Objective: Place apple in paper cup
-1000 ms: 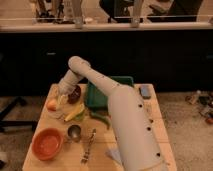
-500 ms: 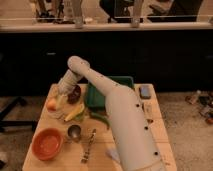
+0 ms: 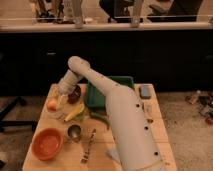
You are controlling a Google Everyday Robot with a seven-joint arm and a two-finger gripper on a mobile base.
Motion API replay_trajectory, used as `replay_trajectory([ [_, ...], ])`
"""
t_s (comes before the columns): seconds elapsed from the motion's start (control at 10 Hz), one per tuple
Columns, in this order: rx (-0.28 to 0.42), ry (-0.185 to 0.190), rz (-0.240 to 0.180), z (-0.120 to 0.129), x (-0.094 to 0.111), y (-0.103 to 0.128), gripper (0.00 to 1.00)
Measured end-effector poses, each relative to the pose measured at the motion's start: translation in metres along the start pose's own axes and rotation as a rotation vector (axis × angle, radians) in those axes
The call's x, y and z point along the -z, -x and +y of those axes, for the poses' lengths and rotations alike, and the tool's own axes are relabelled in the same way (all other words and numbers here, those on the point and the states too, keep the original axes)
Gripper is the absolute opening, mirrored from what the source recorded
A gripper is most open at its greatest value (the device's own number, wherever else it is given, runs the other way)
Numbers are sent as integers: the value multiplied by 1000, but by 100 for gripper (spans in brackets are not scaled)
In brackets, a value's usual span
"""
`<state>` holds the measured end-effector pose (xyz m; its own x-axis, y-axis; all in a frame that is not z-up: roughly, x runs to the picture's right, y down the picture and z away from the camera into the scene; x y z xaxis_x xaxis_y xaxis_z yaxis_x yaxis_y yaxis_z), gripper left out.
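The apple (image 3: 52, 104), small, round and orange-yellow, lies near the left edge of the wooden table (image 3: 157, 135). My gripper (image 3: 63, 93) hangs just above and to the right of it, at the end of the white arm (image 3: 125, 125), which reaches in from the lower right. A pale patch (image 3: 60, 103) right under the gripper, next to the apple, may be the paper cup. It is mostly hidden by the gripper. A dark maroon round thing (image 3: 75, 95) sits just right of the gripper.
A yellow-green long fruit (image 3: 75, 113), a small metal cup (image 3: 74, 131) and an orange bowl (image 3: 47, 143) lie in front of the apple. A green tray (image 3: 95, 95) stands behind the arm. A utensil (image 3: 88, 146) and a grey-blue block (image 3: 145, 91) also lie on the table.
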<state>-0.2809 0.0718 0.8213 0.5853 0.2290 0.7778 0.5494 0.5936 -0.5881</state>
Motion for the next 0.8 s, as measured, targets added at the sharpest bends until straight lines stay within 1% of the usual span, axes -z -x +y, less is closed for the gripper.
replay_trajectory([
  [0.1, 0, 0, 0, 0, 0, 0, 73],
  [0.2, 0, 0, 0, 0, 0, 0, 79],
  [0.3, 0, 0, 0, 0, 0, 0, 80],
  [0.8, 0, 0, 0, 0, 0, 0, 80],
])
